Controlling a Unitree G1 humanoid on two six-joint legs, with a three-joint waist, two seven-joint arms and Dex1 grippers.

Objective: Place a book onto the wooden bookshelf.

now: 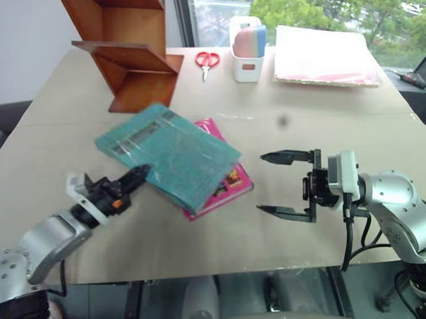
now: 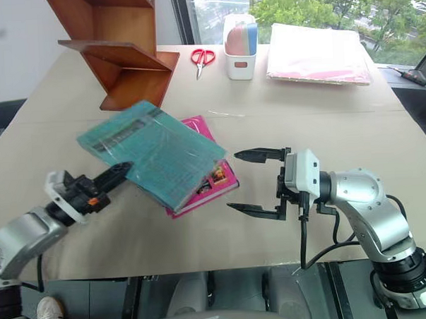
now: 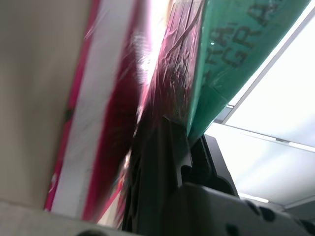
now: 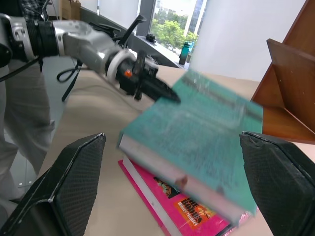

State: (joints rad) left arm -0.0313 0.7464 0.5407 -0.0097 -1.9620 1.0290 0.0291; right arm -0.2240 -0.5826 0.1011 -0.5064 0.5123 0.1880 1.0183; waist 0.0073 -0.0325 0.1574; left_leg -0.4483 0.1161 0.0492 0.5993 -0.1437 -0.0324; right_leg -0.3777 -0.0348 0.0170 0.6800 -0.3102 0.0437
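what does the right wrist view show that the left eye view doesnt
Right wrist view alone: the teal book's pale page edge seen from its free end, lifted off the pink book, and a person's trousers beside the table.

Left eye view alone: the red scissors, the white holder and the pink folder.

Both: the left gripper shut on the book's edge, and the wooden bookshelf.

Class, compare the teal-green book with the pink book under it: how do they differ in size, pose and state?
The teal-green book is larger; the pink book is smaller. The teal-green book tilts, one edge lifted in the shut left tool; the pink book lies flat on the table, ungripped. Both are thick hardbacks.
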